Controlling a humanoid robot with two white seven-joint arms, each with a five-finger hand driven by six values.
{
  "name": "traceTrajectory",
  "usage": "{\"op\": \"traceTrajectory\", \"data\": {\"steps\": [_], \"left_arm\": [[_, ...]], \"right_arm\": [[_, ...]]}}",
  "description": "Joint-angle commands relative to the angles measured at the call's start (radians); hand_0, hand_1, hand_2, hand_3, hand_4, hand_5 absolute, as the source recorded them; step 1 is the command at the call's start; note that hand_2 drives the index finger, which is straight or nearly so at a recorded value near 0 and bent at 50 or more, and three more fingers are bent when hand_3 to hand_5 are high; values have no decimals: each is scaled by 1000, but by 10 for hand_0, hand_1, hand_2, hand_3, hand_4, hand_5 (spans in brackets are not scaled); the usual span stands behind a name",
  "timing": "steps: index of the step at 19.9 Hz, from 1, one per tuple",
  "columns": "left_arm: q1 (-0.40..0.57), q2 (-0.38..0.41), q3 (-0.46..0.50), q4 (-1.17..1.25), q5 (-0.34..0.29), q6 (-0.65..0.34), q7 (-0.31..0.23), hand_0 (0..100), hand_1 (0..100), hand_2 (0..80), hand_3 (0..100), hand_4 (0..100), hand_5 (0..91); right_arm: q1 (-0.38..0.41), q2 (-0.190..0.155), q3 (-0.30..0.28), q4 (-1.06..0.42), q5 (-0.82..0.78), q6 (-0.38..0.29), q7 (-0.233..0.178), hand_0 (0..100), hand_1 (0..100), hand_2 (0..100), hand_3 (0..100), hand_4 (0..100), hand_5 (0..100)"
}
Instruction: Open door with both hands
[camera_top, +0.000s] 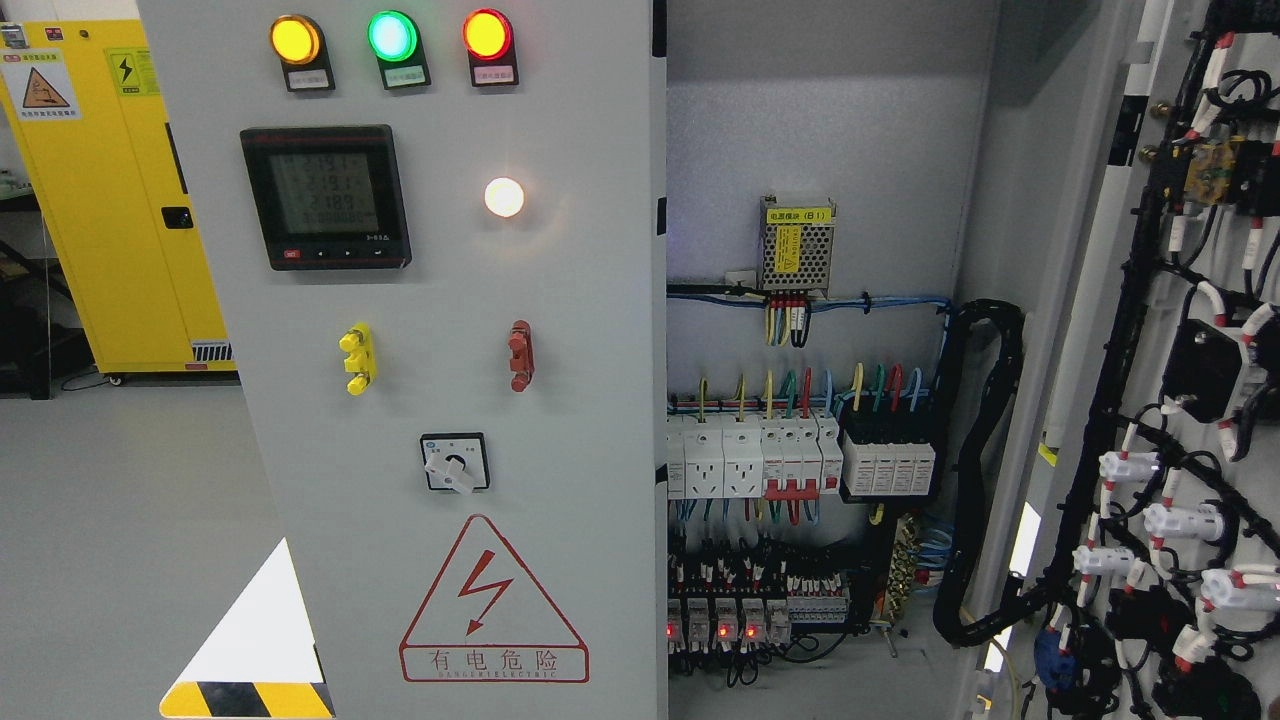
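Observation:
A grey electrical cabinet fills the head view. Its left door (560, 420) stands shut and carries four lit lamps, a meter (326, 196), a yellow handle (357, 359), a red handle (520, 355), a rotary switch (455, 463) and a red warning triangle. The right door (1180, 360) is swung wide open at the picture's right, its inner face covered in black wiring and connectors. The cabinet interior (810, 440) lies exposed with breakers, coloured wires and a power supply. Neither hand shows anywhere in the frame.
A yellow storage cabinet (100, 200) stands behind at the far left on a grey floor (120, 540). A black cable loom (975, 470) hangs between the interior and the open door. A yellow-black striped marking sits at the bottom left.

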Motion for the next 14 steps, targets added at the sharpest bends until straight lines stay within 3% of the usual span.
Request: {"op": "traceTrajectory", "data": {"steps": [1,2,4,7,8,11,14], "left_arm": [[0,-43,41,409,-12,1,14,120,556,0,0,0,0],[0,-46,-6,412,-30,4,52,120,556,0,0,0,0],[0,-46,-77,414,-65,12,198,120,556,0,0,0,0],[-1,-46,-86,414,-75,14,473,120,556,0,0,0,0],[-1,-48,-88,412,-75,14,529,120,556,0,0,0,0],[-5,-60,-98,408,-85,14,505,120,556,0,0,0,0],[-8,-63,-98,402,-153,1,406,120,556,0,0,0,0]], "right_arm": [[-25,32,8,0,0,-1,-1,0,500,40,0,0,0],[-25,32,8,0,0,-1,-1,0,500,40,0,0,0],[-25,32,8,0,0,-1,-1,0,500,40,0,0,0],[-25,32,8,0,0,-1,-1,0,500,40,0,0,0],[-25,32,8,0,0,-1,-1,0,500,40,0,0,0],[-25,32,6,0,0,-1,-1,0,500,40,0,0,0],[-25,34,6,0,0,-1,-1,0,500,40,0,0,0]]}}
